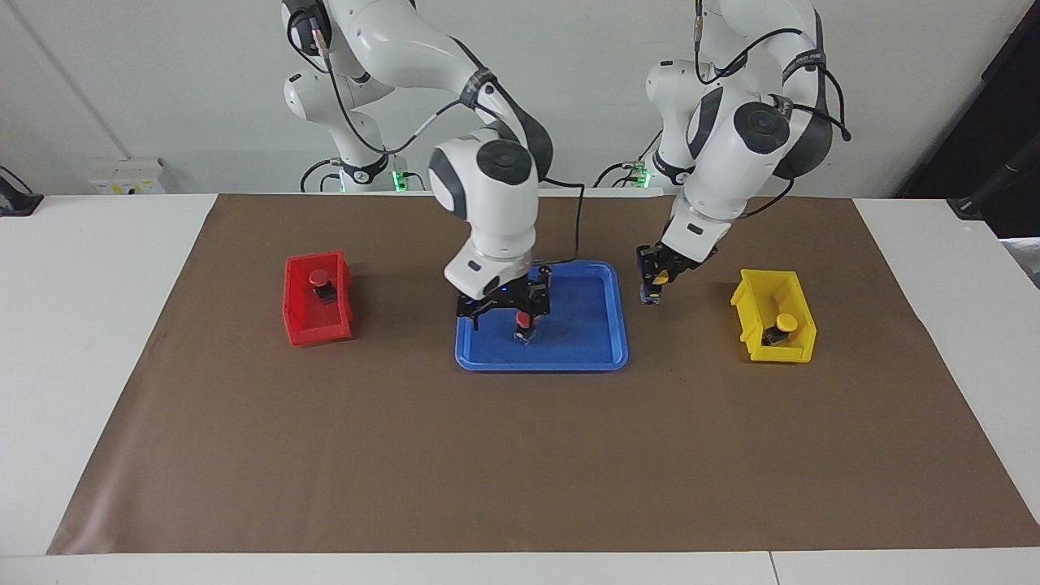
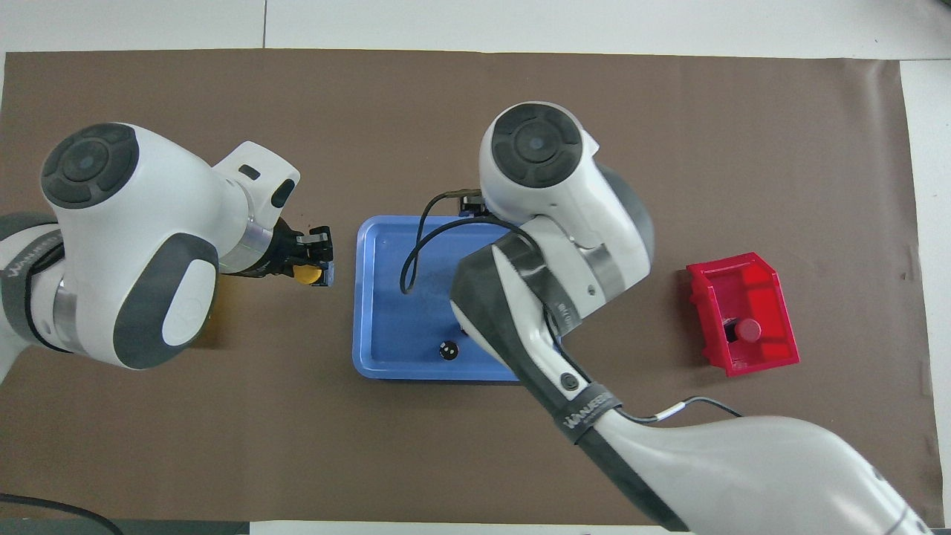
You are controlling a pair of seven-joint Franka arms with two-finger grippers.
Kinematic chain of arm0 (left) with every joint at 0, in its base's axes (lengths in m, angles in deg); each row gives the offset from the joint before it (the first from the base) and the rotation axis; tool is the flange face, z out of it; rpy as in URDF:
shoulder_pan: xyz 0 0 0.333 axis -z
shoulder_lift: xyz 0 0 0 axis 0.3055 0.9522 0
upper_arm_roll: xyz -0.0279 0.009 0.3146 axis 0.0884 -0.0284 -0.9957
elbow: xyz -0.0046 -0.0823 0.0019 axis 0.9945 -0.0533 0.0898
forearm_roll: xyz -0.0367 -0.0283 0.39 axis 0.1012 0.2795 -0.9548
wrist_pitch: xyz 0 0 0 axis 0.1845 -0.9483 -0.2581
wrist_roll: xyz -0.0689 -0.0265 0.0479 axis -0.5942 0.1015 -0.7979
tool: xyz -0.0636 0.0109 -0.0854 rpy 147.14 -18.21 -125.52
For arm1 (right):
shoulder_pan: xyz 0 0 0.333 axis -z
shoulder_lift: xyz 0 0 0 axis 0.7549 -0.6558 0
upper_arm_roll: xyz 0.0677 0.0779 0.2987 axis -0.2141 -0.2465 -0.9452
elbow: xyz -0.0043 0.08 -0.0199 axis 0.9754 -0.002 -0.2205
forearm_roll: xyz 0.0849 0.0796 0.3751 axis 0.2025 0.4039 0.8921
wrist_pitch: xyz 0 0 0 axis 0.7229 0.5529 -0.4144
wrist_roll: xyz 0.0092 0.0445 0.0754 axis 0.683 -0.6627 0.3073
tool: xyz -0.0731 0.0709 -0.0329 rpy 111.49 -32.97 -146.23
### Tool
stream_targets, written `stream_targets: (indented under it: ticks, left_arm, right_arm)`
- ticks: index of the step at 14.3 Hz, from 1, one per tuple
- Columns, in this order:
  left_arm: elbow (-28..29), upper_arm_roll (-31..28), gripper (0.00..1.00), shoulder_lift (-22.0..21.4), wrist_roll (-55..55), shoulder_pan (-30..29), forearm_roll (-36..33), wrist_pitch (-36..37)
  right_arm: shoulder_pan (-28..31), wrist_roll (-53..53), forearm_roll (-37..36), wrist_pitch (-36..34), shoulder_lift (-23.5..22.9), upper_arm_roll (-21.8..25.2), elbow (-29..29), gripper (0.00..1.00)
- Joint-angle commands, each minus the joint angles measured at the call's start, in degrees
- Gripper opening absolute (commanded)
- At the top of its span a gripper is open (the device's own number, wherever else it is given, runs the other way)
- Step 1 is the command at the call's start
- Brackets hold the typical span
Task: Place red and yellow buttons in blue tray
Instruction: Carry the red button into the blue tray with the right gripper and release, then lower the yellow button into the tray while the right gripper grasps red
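The brown mat (image 1: 520,455) covers the table. The blue tray (image 1: 597,341) lies at its middle. The red bin (image 1: 302,321) stands toward the right arm's end and holds one red button (image 1: 318,279). The yellow bin (image 1: 756,305) stands toward the left arm's end and holds one yellow button (image 1: 785,323).

Step in hand: delivery to the tray.

1. The right gripper (image 1: 505,309) is high over the tray with its fingers spread wide. A second red button (image 1: 524,322) stands on the tray floor, apparently released.
2. The left gripper (image 1: 655,284) is clamped on a second yellow button (image 2: 304,275). It hangs over the mat, just beside the tray's rim at the left arm's end.

Next move, as judged: the right arm must clear the tray and go to the red bin. The left arm must cross the rim, lower and release.

Obstruction: the right arm occupies the tray's middle. The tray corner at the left arm's end is open. A small dark round item (image 2: 448,350) lies on the tray.
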Motion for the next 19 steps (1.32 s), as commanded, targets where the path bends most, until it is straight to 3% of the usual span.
stream_targets:
  ticks: [1,5,9,10,14,19]
  left_arm:
    - [-0.28,-0.88,0.01,2.94,-6.65,5.22,0.91,-4.90]
    - [-2.02,-0.97,0.01,8.38,-12.46,10.51,1.26,-9.65]
    - [-2.38,-0.97,0.01,11.82,-13.34,12.01,1.17,-11.41]
    - [-2.56,-1.05,0.01,12.70,-14.48,12.97,1.09,-12.29]
    - [-4.58,-1.05,0.01,15.17,-15.28,13.07,1.00,-12.56]
    - [-4.49,-1.05,0.04,15.17,-15.28,12.98,0.82,-12.91]
  right_arm:
    - [6.31,5.35,0.15,0.32,8.38,-0.75,-10.65,1.00]
    - [15.80,17.27,1.21,-2.47,13.94,-0.93,-19.64,1.00]
    - [24.42,29.68,8.49,0.04,21.23,-0.84,-32.46,0.89]
    - [25.14,32.24,8.59,1.88,22.20,-0.75,-35.28,0.83]
    - [26.20,33.67,8.33,7.51,24.84,-0.66,-42.67,0.74]
    - [26.20,35.07,7.19,9.02,26.25,-0.66,-45.93,0.67]
